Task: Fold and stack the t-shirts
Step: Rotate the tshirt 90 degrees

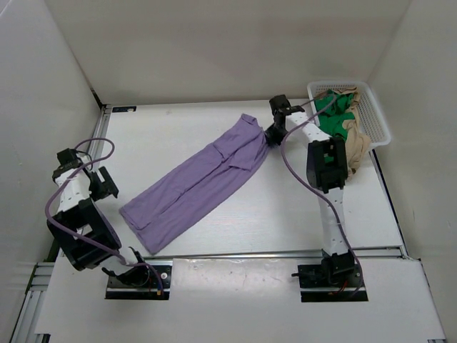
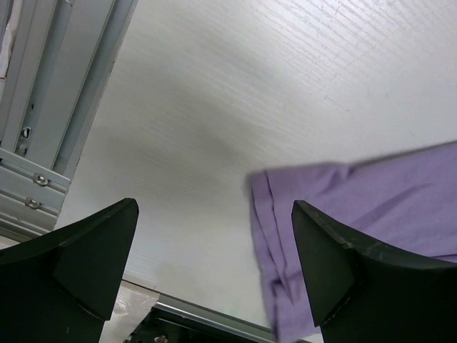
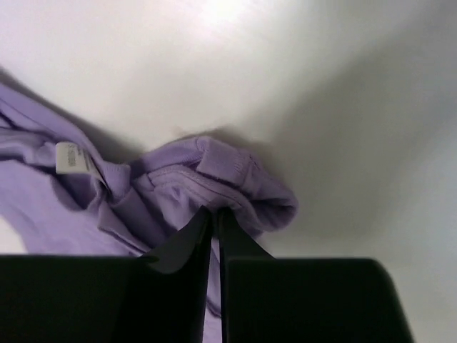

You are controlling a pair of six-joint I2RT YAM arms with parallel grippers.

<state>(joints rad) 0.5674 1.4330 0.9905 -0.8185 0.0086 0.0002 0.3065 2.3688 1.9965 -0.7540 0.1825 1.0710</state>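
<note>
The lavender t-shirt (image 1: 200, 182) lies folded into a long narrow strip, running diagonally from the near left to the far middle of the table. My right gripper (image 1: 270, 136) is at its far collar end. In the right wrist view the jaws (image 3: 216, 211) are shut on a bunched fold of the lavender cloth (image 3: 214, 171), near its white label (image 3: 70, 157). My left gripper (image 1: 107, 182) hangs open at the left, apart from the shirt; its wrist view shows the gripper (image 2: 214, 206) above bare table, beside the shirt's hem corner (image 2: 357, 200). The green t-shirt (image 1: 335, 118) and the tan t-shirt (image 1: 357, 139) sit crumpled in the basket.
A white mesh basket (image 1: 378, 114) stands at the far right corner, with the tan shirt spilling over its near rim. White walls enclose the table at the back and sides. A metal rail (image 2: 43, 107) runs along the left edge.
</note>
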